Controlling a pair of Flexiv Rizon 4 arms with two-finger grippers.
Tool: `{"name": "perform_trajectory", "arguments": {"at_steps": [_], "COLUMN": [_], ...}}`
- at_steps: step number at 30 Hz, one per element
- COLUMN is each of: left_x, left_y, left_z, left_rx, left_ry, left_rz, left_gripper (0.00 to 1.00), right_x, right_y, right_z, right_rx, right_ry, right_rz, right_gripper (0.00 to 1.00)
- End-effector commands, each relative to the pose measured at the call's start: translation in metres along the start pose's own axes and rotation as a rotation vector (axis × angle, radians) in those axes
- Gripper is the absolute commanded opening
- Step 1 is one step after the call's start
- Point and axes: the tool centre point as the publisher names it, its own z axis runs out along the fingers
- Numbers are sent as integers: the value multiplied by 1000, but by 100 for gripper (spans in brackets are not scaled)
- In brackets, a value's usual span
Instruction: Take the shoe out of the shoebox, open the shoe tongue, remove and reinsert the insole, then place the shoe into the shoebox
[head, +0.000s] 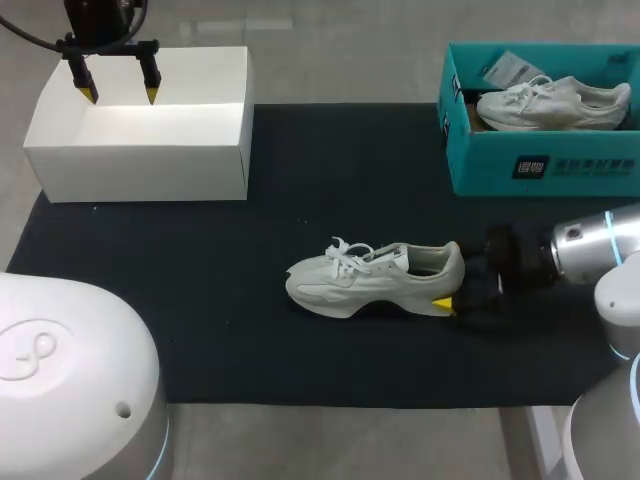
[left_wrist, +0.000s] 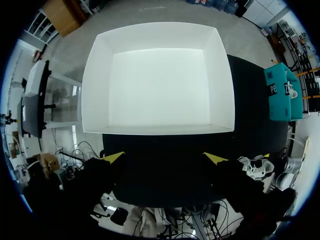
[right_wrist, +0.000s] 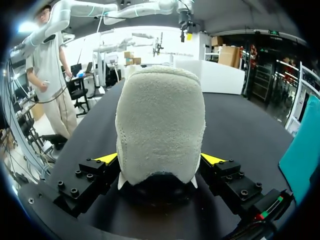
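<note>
A white lace-up shoe (head: 375, 280) lies on its sole on the black mat (head: 200, 290), toe to the left. My right gripper (head: 455, 285) is at its heel (right_wrist: 160, 130), open, with one yellow fingertip (right_wrist: 107, 159) on each side of the heel; I cannot tell whether they touch it. The teal shoebox (head: 540, 165) stands at the back right with a second white shoe (head: 550, 103) inside. My left gripper (head: 120, 95) hangs open over the back of the white box (head: 140, 160), and the left wrist view shows this gripper (left_wrist: 165, 158) holding nothing.
The white box (left_wrist: 95, 75) is open-topped, with nothing showing inside. The mat covers most of the table, and bare grey floor shows beyond the front edge. The teal shoebox (right_wrist: 305, 150) is close beside my right arm.
</note>
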Motion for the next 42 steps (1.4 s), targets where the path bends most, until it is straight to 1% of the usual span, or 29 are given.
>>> {"name": "perform_trajectory", "arguments": {"at_steps": [1, 5, 6, 7, 8, 9, 15, 18, 42], "left_x": [0, 0, 0, 0, 0, 0, 0, 0, 0], "left_y": [0, 0, 0, 0, 0, 0, 0, 0, 0], "left_z": [-1, -1, -1, -1, -1, -1, -1, -1, -1], "left_rx": [-1, -1, -1, -1, -1, -1, -1, -1, -1], "left_ry": [-1, -1, -1, -1, -1, -1, -1, -1, -1], "left_rz": [0, 0, 0, 0, 0, 0, 0, 0, 0], "left_gripper": [100, 100, 100, 100, 100, 100, 100, 100, 100], "right_x": [-4, -4, -4, -4, -5, -5, -5, -5, -5], "right_y": [-4, -5, -5, -5, -5, -5, -5, -4, -4], "right_z": [9, 10, 10, 10, 10, 10, 8, 8, 8], "right_rx": [-3, -6, -5, -5, -4, -3, 4, -10, -10], "right_ry": [2, 4, 4, 4, 2, 2, 9, 17, 17], "right_rz": [9, 15, 15, 15, 14, 13, 8, 8, 8], "right_gripper": [100, 100, 60, 35, 16, 0, 0, 0, 0]}}
